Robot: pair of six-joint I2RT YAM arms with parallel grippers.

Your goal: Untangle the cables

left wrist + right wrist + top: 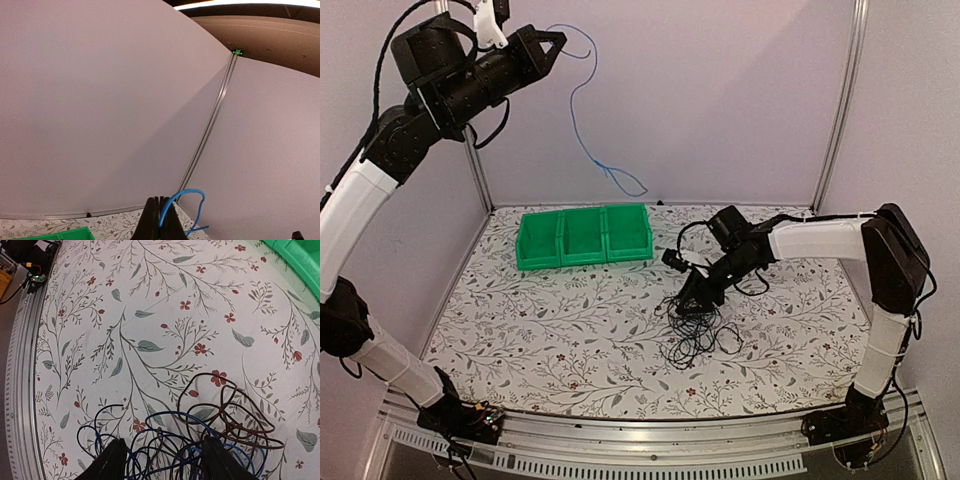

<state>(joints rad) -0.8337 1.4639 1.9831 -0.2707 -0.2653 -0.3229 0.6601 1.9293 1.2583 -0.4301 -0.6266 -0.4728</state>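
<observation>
- The table (560,340) has a floral-print cover, pale walls behind it.
- The green bin (584,256) sits toward the back left of the table. It has three compartments side by side.
- The tangle of cables (700,335) lies on the cover right of centre, well apart from the bin. It's a loose heap of thin loops: black from the overhead view, but up close in the right wrist view (215,415) you can pick out brownish and dark blue strands too.
- The blue cable (582,115) is up in the air on the left, dangling from the raised arm in a long wavy line. Its lower end loops in the air, above the bin in the overhead view.
- The left gripper (560,38) is held high, fingers (152,220) pressed together with the blue cable pinched between them.
- The right gripper (692,305) is down at the top edge of the tangle. Its fingers (112,462) are spread apart, straddling several strands, not clamped on any.
</observation>
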